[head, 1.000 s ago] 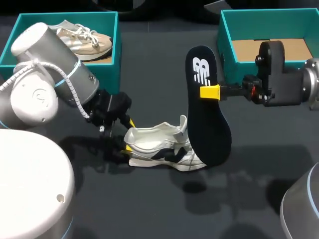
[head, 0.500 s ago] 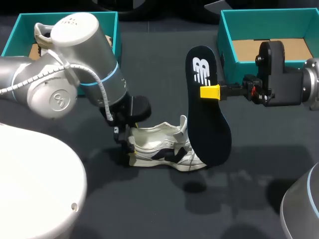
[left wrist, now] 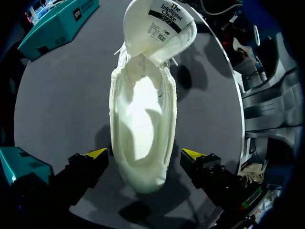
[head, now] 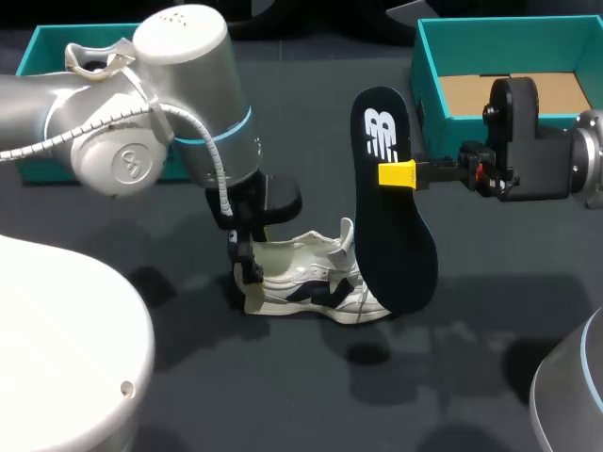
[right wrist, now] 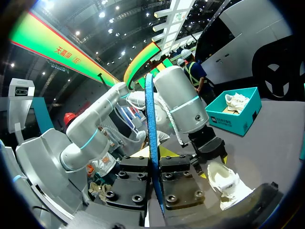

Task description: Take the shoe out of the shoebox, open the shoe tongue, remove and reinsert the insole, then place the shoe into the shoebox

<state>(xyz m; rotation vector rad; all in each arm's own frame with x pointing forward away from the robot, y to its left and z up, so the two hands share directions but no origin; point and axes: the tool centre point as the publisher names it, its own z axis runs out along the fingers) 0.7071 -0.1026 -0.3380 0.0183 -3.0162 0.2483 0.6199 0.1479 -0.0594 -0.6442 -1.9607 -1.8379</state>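
Observation:
A white sneaker (head: 303, 279) lies on the dark table, its tongue (left wrist: 159, 23) folded forward and its inside bare. My left gripper (head: 248, 273) points down over the heel and stands open. In the left wrist view the heel (left wrist: 143, 167) sits between the left gripper's (left wrist: 145, 156) yellow tips, which are apart from the shoe's sides. My right gripper (head: 403, 174) is shut on the navy insole (head: 394, 226), holding it upright just right of the shoe. The right wrist view shows the insole (right wrist: 152, 138) edge-on in the right gripper (right wrist: 155, 186), with the sneaker (right wrist: 226, 183) beyond.
A teal shoebox (head: 38, 47) at the back left holds another pale shoe (head: 92, 56) and is partly hidden by my left arm. A second teal shoebox (head: 513, 38) with a cardboard floor stands at the back right, behind my right arm.
My left arm has swung in from the left and now stands over the shoe's heel, fingers pointing down around it. The right arm and the insole have not moved.

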